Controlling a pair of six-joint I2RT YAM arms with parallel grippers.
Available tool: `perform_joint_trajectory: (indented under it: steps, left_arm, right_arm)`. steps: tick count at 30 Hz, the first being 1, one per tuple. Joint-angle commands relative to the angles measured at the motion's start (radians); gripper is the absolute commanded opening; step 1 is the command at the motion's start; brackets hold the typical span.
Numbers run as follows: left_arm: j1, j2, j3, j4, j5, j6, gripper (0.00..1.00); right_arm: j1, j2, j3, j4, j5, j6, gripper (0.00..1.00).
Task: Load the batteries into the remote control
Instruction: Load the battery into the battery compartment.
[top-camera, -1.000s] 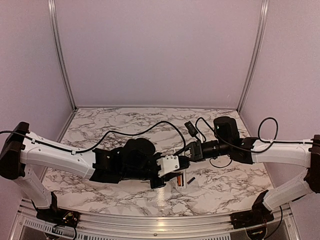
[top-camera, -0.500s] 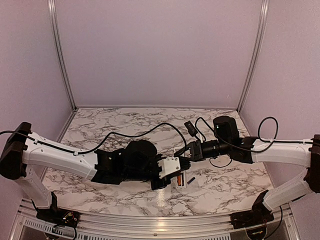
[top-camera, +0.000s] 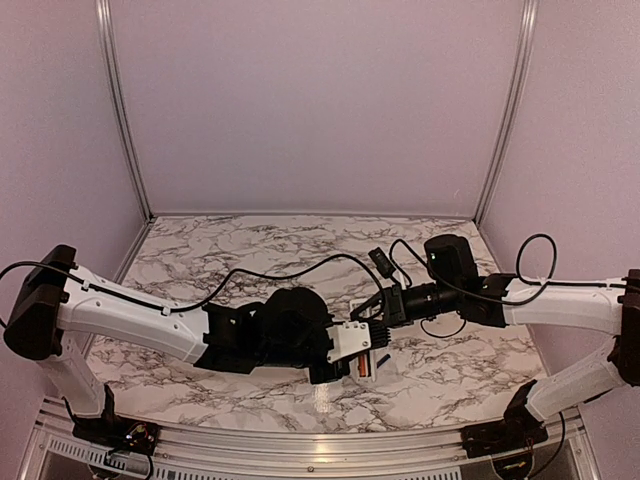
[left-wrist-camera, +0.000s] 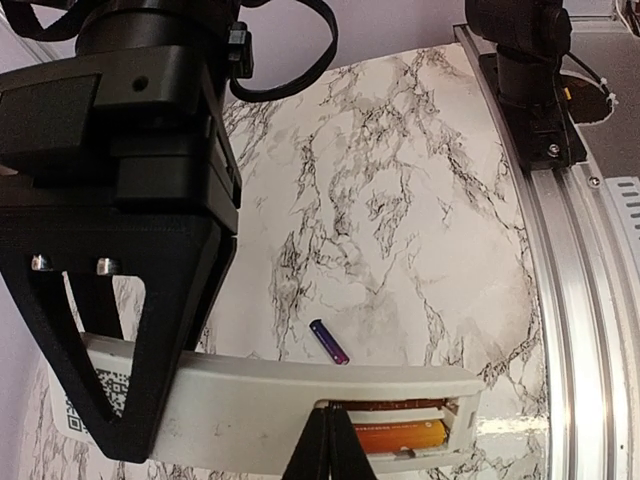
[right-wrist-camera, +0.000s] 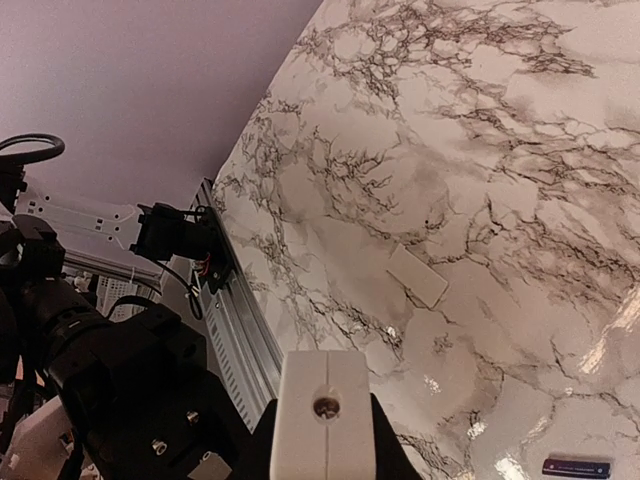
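1. My right gripper (right-wrist-camera: 322, 445) is clamped on one short end of the slim white plastic remote control (left-wrist-camera: 260, 405), with one finger on each side.
2. The remote control is held up well clear of the white marble table (left-wrist-camera: 400, 200). Its battery bay is open, at the end far from my right gripper.
3. The small round orange battery (left-wrist-camera: 398, 437) lies inside that bay.
4. The small dark battery (left-wrist-camera: 329, 342) lies loose on the table, below the remote control but not touching it.
5. My left gripper (left-wrist-camera: 326, 450) has its two fingers pressed together with nothing between them. The tips are at the rim of the bay, right by the orange battery.
6. A small flat white piece (right-wrist-camera: 418, 276) lies on the table, well apart from the remote control. I think it is the bay's lid.
7. I think the dark battery is light, hard and smooth, so it will roll and slip. I should open my left gripper and pinch it around its middle.
8. I think the remote control is light and stiff with thin walls, so I should hold its ends or edges, not the bay.
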Motion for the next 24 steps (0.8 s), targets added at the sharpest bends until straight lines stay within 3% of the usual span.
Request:
perform_joint_trajectory:
  steps: [1,11,24]
  left_arm:
    - [-0.014,0.064,-0.011,-0.158,-0.019,0.008,0.01]
    - [-0.014,0.054,-0.049,-0.182,-0.159,0.03,0.0]
    - [0.01,-0.069,-0.088,0.033,-0.174,-0.102,0.26]
  right_arm:
    - [0.006,-0.061,0.068,0.104,-0.032,0.033,0.0]
    - [-0.006,-0.095,0.06,0.115,-0.043,0.055,0.0]
    - [-0.007,-0.038,0.011,0.119,-0.017,0.06,0.0]
